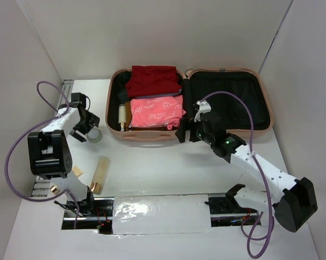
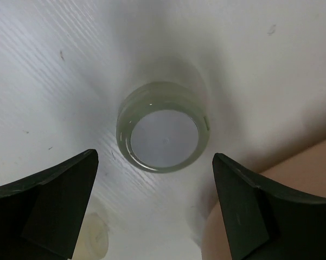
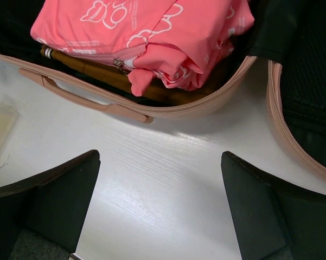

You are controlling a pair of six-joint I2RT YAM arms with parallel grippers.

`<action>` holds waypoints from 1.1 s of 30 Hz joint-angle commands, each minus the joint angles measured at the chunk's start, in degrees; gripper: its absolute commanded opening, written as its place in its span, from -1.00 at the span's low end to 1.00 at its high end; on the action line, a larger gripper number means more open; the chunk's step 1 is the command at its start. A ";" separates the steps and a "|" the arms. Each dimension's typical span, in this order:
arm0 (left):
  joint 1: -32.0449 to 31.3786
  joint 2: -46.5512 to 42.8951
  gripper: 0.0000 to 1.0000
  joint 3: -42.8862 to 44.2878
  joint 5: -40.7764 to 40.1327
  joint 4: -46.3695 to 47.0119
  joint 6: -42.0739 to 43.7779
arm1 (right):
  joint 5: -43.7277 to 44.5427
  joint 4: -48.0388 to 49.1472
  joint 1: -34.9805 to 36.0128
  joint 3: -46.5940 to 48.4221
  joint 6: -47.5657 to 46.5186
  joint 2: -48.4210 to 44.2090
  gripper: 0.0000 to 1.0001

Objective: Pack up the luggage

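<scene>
The luggage (image 1: 146, 137) lies open at the back centre, pale pink with black lining. Its left half holds a dark red folded cloth (image 1: 153, 79), a pink printed cloth (image 1: 154, 112) and a small bottle (image 1: 122, 116); the right half (image 1: 233, 97) is lined black. My left gripper (image 1: 88, 129) is open, hovering over a roll of clear tape (image 1: 95, 136) left of the luggage. In the left wrist view the roll of tape lies ahead between the fingers (image 2: 49, 206). My right gripper (image 1: 187, 131) is open and empty above bare table at the luggage's front edge (image 3: 114, 105), near the pink cloth (image 3: 141, 32).
A beige tube (image 1: 101, 168) lies on the table in front of the left arm, with two small pale pieces (image 1: 77, 171) (image 1: 95, 188) near it. White walls close in both sides. A foil-covered strip (image 1: 160, 213) runs along the near edge.
</scene>
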 commanded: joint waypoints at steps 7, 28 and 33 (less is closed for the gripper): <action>-2.01 10.61 0.99 4.76 1.67 3.42 -3.19 | 1.62 3.35 -0.60 -0.79 0.07 -4.25 0.99; -2.01 -0.59 0.01 13.88 -0.70 -2.39 -0.56 | 4.35 2.30 -0.60 -1.31 0.07 -6.53 0.99; -5.79 -9.66 0.01 19.43 -1.84 1.63 3.21 | 3.82 2.30 -0.60 -1.31 0.07 -7.07 0.99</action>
